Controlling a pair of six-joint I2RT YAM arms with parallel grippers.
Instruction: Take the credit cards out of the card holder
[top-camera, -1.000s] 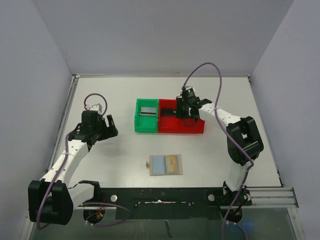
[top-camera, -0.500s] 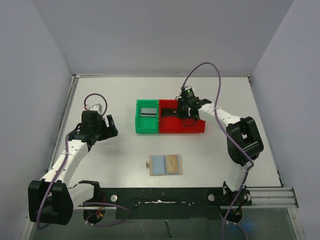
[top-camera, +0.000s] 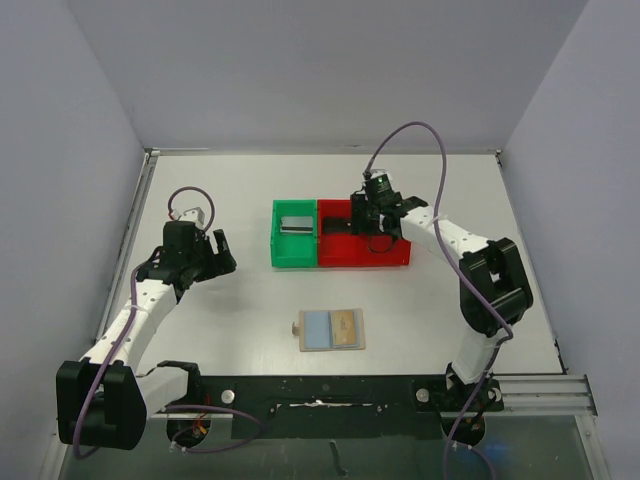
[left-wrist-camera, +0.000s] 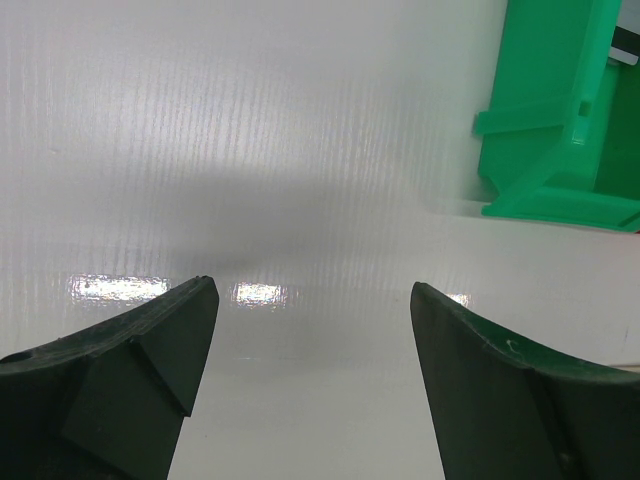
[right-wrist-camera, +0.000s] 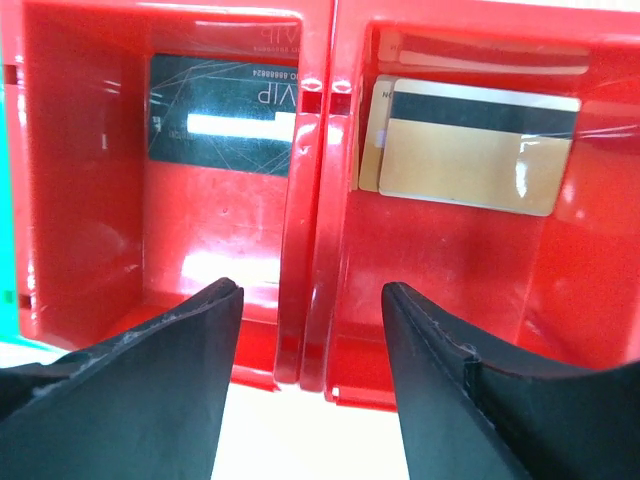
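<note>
Cards come first: we see a black card (right-wrist-camera: 222, 113) lying flat in one compartment of the red bin (right-wrist-camera: 308, 250) and gold-orange cards (right-wrist-camera: 470, 150) stacked in the compartment beside it. A silver-grey card (top-camera: 295, 223) sits in the adjoining green bin (top-camera: 278, 250). We judge they are sorted by colour. The card holder (top-camera: 332, 329) lies unfolded on the table (left-wrist-camera: 300, 120) near the arm bases, well apart from the bins, blue pockets up. One pocket seems to hold a gold-orange card (top-camera: 345, 326), so we reckon the task is unfinished. The right gripper (right-wrist-camera: 312, 300) hangs over the red bin's divider, jaws parted and holding nothing. The left gripper (left-wrist-camera: 313, 300) hovers above bare table beside the green bin, jaws spread wide and empty.
</note>
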